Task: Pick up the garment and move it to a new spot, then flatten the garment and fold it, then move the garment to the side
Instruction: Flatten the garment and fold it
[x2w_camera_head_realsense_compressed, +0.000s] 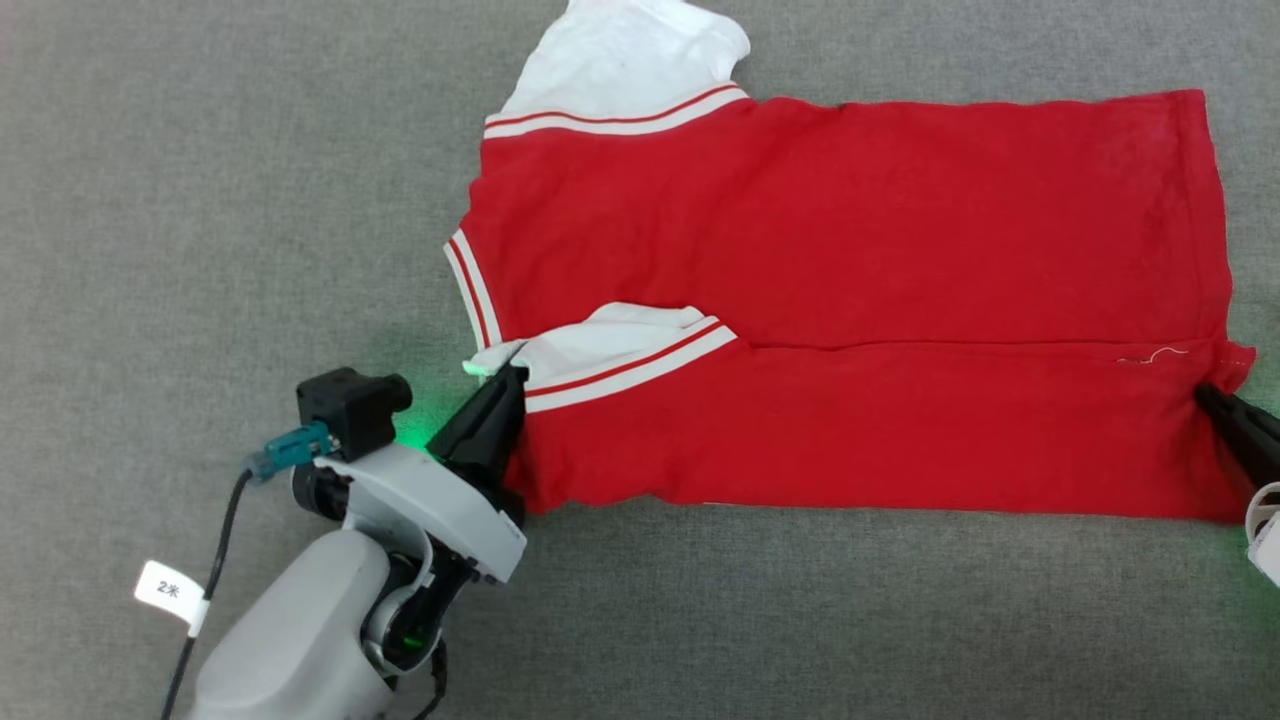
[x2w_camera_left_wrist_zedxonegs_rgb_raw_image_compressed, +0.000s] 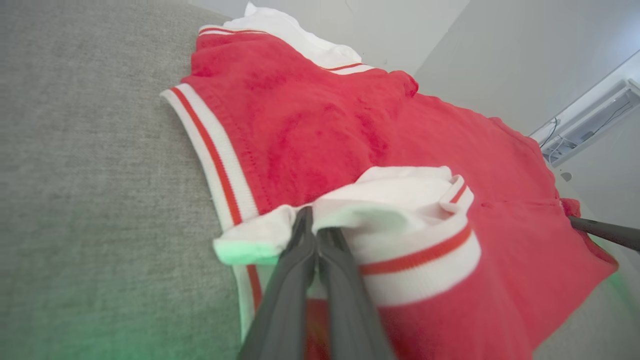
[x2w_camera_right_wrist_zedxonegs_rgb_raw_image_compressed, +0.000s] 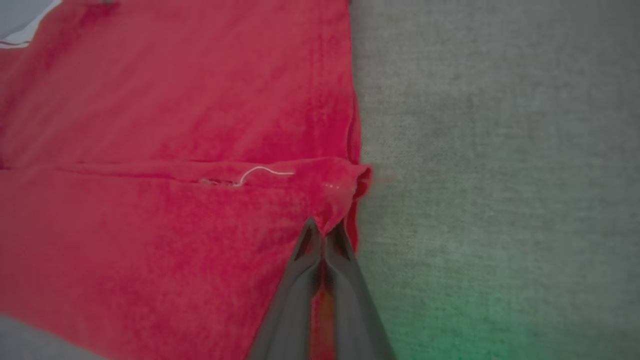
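Observation:
The garment (x2w_camera_head_realsense_compressed: 850, 250), red with white striped-trim sleeves, lies plain side up on the grey surface, collar to the left and hem to the right. Its near long edge is folded over toward the middle. My left gripper (x2w_camera_head_realsense_compressed: 508, 372) is shut on the white sleeve (x2w_camera_left_wrist_zedxonegs_rgb_raw_image_compressed: 395, 210) at the fold's left end; the left wrist view shows the cloth pinched between the fingertips (x2w_camera_left_wrist_zedxonegs_rgb_raw_image_compressed: 306, 225). At the right end my right gripper (x2w_camera_head_realsense_compressed: 1205, 393) is shut on the folded hem corner (x2w_camera_right_wrist_zedxonegs_rgb_raw_image_compressed: 345, 190), where a loose white thread (x2w_camera_right_wrist_zedxonegs_rgb_raw_image_compressed: 260, 172) shows. The far sleeve (x2w_camera_head_realsense_compressed: 620, 60) lies spread at the top.
Grey fabric surface (x2w_camera_head_realsense_compressed: 200, 200) lies open on the left and along the near side. A cable with a white tag (x2w_camera_head_realsense_compressed: 170, 590) hangs from my left arm. A pale wall and a ceiling fixture (x2w_camera_left_wrist_zedxonegs_rgb_raw_image_compressed: 585, 125) appear beyond the garment in the left wrist view.

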